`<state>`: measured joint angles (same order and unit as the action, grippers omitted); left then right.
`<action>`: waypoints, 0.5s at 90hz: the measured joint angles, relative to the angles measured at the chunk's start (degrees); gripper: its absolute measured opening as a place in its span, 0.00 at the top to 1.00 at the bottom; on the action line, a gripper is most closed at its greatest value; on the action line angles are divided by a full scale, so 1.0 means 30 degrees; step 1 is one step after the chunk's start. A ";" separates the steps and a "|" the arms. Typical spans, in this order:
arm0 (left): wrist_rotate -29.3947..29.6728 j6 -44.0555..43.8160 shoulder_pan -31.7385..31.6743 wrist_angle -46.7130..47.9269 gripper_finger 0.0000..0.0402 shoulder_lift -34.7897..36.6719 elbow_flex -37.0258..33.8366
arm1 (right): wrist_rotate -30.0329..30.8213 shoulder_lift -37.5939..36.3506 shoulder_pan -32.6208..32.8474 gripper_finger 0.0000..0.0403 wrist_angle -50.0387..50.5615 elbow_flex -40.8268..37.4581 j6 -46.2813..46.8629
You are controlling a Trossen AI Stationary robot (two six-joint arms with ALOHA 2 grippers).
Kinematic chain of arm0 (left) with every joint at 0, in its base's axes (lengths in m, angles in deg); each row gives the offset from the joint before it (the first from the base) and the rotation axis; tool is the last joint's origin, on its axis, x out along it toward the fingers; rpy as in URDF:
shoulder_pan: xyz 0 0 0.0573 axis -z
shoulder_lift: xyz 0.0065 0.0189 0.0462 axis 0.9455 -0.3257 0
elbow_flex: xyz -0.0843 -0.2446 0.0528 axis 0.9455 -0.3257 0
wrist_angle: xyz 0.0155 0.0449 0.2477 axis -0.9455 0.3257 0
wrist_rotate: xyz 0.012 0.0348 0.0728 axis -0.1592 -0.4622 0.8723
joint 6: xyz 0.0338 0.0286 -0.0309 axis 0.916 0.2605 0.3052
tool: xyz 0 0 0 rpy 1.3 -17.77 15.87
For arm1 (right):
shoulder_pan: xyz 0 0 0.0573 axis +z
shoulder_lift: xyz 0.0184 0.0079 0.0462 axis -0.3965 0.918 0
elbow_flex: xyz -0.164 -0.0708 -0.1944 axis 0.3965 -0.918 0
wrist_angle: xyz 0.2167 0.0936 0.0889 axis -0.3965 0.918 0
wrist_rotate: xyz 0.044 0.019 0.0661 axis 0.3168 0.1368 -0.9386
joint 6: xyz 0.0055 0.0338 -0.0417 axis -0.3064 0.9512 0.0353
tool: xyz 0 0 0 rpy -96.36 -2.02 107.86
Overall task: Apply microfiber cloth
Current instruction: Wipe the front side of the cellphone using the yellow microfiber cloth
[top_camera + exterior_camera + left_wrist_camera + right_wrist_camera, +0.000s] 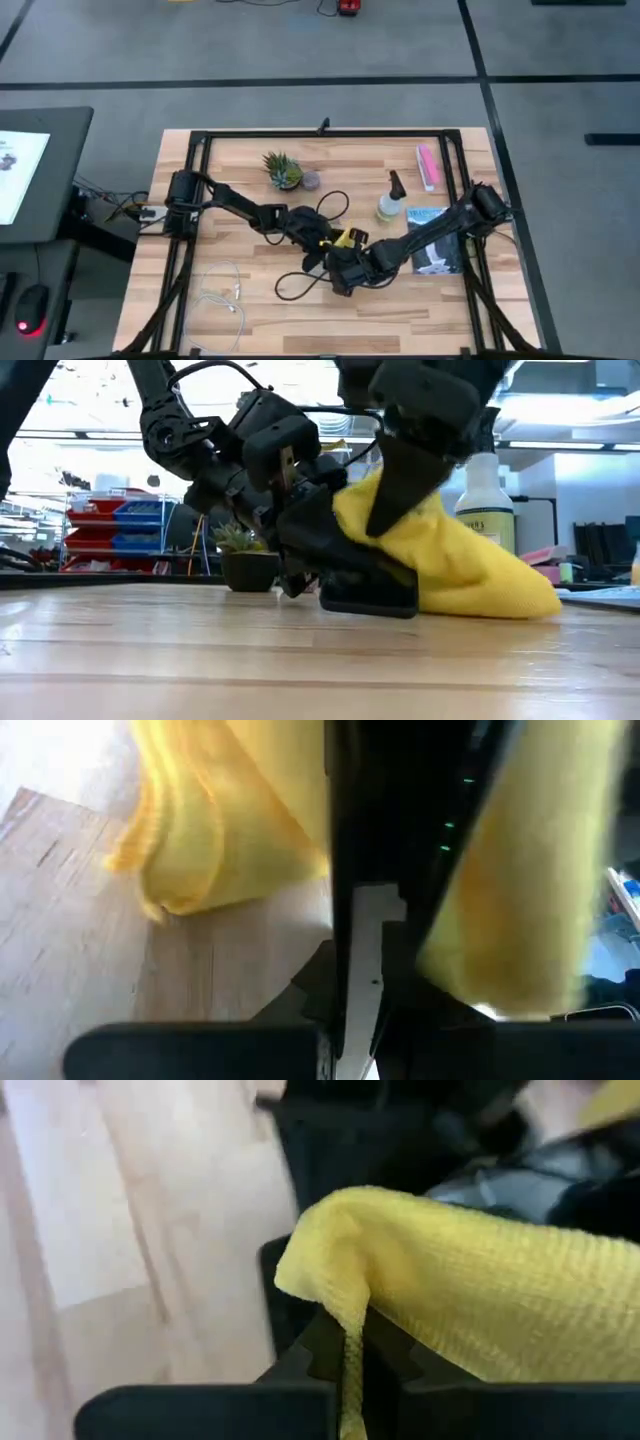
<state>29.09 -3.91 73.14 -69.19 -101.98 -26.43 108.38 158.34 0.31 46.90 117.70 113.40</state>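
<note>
A light wooden table (400,310) with a black frame stands on a grey floor (250,50) crossed by dark lines. Beyond the table's left edge sits a dark desk (50,215) with a screen. Blue and red bins (105,520) fill shelving behind, under bright ceiling lights.

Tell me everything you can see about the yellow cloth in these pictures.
The microfiber cloth is bright yellow, soft fabric with a fine ribbed weave. It is bunched, not flat. In the low view it drapes from the right gripper to the wooden table, its lower edge resting on the wood. The right wrist view shows a fold pinched between that gripper's fingers. The left gripper is close beside it, its dark fingers touching the cloth. It sits near the table's middle.
</note>
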 joint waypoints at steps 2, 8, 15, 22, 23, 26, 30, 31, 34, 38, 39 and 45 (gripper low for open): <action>0.0011 -0.0016 0.0000 -0.0025 0.98 0.0000 0.0000 | -0.0049 0.0000 0.0073 1.00 0.0018 -0.0176 0.0329; 0.0155 -0.0062 -0.0011 -0.0237 0.98 0.0000 0.0000 | -0.0077 0.0000 0.0299 1.00 0.0221 -0.0589 0.1193; 0.0208 -0.0062 -0.0029 -0.0364 0.98 0.0000 0.0000 | -0.0265 0.0000 0.0547 1.00 0.0983 -0.0758 0.2009; 0.0237 -0.0062 -0.0029 -0.0379 0.98 0.0000 0.0000 | -0.0053 0.0000 0.0749 1.00 0.1735 -0.0777 0.2784; 0.0238 -0.0063 -0.0029 -0.0383 0.98 0.0000 0.0000 | 0.0082 0.0000 0.0775 1.00 0.1827 -0.0777 0.2904; 0.0245 -0.0070 -0.0029 -0.0380 0.98 0.0000 0.0000 | 0.0658 0.0000 0.0823 1.00 0.2047 -0.0774 0.3213; 0.0285 -0.0121 -0.0035 -0.0373 0.98 0.0000 0.0000 | 0.1396 0.0000 0.0835 1.00 0.2462 -0.0640 0.3593; 0.0301 -0.0121 -0.0043 -0.0373 0.98 0.0000 0.0000 | 0.1593 0.0000 0.0835 1.00 0.2591 -0.0587 0.3670; 0.0334 -0.0121 -0.0056 -0.0367 0.98 0.0000 0.0000 | 0.2124 0.0000 0.0806 1.00 0.3025 -0.0383 0.3864; 0.0366 -0.0135 -0.0066 -0.0339 0.98 0.0000 0.0000 | 0.2615 0.0000 0.0660 1.00 0.3453 -0.0040 0.3982; 0.0376 -0.0135 -0.0066 -0.0329 0.98 0.0000 0.0000 | 0.2693 -0.0003 0.0612 1.00 0.3512 0.0039 0.3985; 0.0389 -0.0156 -0.0066 -0.0329 0.98 0.0000 -0.0007 | 0.3116 -0.0015 0.0332 1.00 0.3865 0.0498 0.3943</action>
<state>30.26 -4.38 72.95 -70.17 -101.98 -26.46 117.72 158.30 1.30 58.49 119.19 125.23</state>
